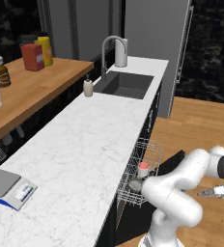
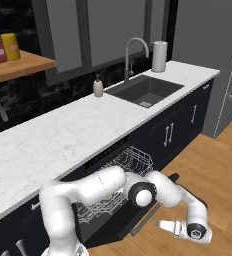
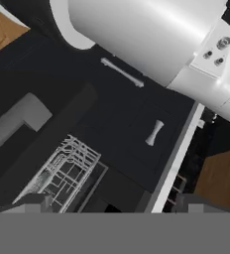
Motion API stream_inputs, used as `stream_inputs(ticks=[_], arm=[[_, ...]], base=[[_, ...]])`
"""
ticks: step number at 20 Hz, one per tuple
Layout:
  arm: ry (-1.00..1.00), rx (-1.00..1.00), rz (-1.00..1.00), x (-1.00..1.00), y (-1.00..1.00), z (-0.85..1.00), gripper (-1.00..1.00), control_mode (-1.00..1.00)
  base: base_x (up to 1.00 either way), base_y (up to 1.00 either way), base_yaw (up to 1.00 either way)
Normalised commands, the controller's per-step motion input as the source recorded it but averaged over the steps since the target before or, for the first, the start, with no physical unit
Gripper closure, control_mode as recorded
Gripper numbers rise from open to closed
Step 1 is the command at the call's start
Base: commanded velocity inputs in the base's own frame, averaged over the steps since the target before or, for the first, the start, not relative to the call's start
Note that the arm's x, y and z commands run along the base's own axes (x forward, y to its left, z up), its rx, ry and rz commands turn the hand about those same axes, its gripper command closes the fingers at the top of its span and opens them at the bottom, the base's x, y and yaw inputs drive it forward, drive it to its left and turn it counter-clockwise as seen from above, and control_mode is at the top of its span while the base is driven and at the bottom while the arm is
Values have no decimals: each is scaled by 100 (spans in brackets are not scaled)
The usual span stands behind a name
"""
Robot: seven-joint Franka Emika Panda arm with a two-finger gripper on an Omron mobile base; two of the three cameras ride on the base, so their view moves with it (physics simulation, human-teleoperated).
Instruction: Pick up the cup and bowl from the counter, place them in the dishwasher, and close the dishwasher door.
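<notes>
The end effector [image 1: 208, 193] sits low, out beyond the open dishwasher [image 2: 115, 197], over the wooden floor [image 1: 201, 125]. In the left base view its two pale fingers point toward the appliance and in the hand view they stand wide apart; the gripper is open. Nothing is seen between the fingers, and they touch nothing. In the right base view the end effector [image 2: 163, 225] points toward the outer edge of the lowered dishwasher door [image 2: 153, 212], near it but apart.

The white wire rack [image 1: 143, 171] is pulled out, on the tabletop side of the end effector. The cup [image 1: 143, 169] stands upright in the rack, its red-pink inside showing. The bowl [image 1: 135, 184] lies in the same rack, just beside the cup at the end nearer the base; the forearm cuts off part of it. In the right base view the arm hides most of the rack, and neither item can be made out there.

The tabletop [image 1: 75, 159] runs above and beyond the rack. In the hand view, the rack [image 3: 62, 173] appears beyond the tips, tilted, with contents too faint to identify.
</notes>
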Motion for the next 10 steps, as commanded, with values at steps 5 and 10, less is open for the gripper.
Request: stream_inputs(ticks=[5,10], arm=[[0,14,-2,63,7,-81,-100,-100],[1,11,-5,62,24,-59,-100,-100]], base=[[0,0,0],[0,0,0]])
